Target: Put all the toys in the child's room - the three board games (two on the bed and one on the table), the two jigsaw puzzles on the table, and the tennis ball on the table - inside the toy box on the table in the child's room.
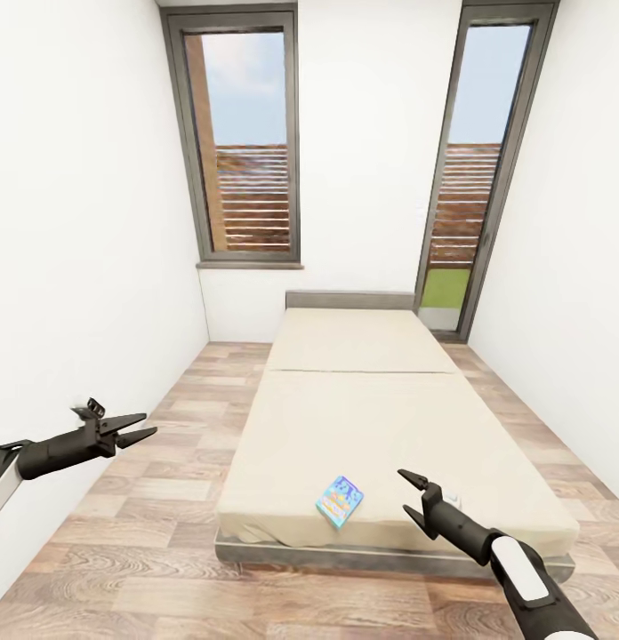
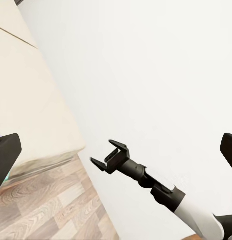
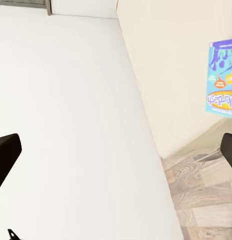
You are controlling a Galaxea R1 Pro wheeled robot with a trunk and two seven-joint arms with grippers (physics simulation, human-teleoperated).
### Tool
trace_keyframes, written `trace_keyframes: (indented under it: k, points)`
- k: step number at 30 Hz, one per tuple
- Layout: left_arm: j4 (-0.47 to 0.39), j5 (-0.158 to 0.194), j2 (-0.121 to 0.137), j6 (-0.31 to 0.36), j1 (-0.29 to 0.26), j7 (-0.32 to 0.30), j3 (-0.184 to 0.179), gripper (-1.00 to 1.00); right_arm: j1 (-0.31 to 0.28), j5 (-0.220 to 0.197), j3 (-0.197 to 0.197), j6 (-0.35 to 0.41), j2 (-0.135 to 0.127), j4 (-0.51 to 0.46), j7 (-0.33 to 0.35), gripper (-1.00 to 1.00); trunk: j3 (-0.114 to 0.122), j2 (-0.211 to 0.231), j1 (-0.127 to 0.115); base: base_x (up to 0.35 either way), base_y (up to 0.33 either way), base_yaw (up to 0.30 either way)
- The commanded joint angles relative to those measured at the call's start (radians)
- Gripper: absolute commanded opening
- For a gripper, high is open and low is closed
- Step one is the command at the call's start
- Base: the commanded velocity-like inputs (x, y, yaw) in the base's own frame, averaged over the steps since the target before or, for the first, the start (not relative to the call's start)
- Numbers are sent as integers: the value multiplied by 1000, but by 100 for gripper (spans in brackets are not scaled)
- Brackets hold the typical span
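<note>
Small blue board game [image 1: 340, 501] flat on bed [image 1: 363, 418] near foot edge, between hands. Likely light, stiff, slick; pinch across overhanging edge. Left hand [image 1: 142, 426], right hand [image 1: 413, 492] both apart, empty.

Beige bed [image 1: 363, 418] on plank floor [image 1: 140, 533]; small blue board game [image 1: 340, 501] near foot edge, seemingly flat.

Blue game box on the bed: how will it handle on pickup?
The blue game box lies flat near the foot edge of the bed, so it shouldn't roll. It looks thin and probably stiff and light. Lying flush on the mattress, its edges may be hard to pinch.
</note>
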Motion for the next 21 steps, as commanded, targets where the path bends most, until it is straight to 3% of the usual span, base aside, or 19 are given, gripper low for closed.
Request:
trace_keyframes:
  k: [1, 8, 16, 19, 21]
  points:
    - [0, 0, -1, 10, -1, -4, -1, 100, -1, 0, -3, 1, 1, 0, 1, 100, -4, -8, 4, 0, 0, 0]
    - [-1, -1, -10, 10, 0, -4, -3, 100, -1, 1, 0, -33, 4, 2, -3, 100, -26, -57, 31, 0, 0, 0]
    - [-4, 0, -48, 12, -1, -4, -5, 100, -1, 0, 1, -39, 27, 3, -3, 100, -51, -113, 61, 0, 0, 0]
    - [-29, 1, -78, 15, -1, -4, -8, 100, -2, 0, 0, -41, 36, 7, -5, 100, -51, -113, 61, 0, 0, 0]
    - [-87, -2, -117, 32, -1, -4, -25, 100, -2, -4, -1, -46, 40, 14, -14, 100, -51, -113, 61, 0, 0, 0]
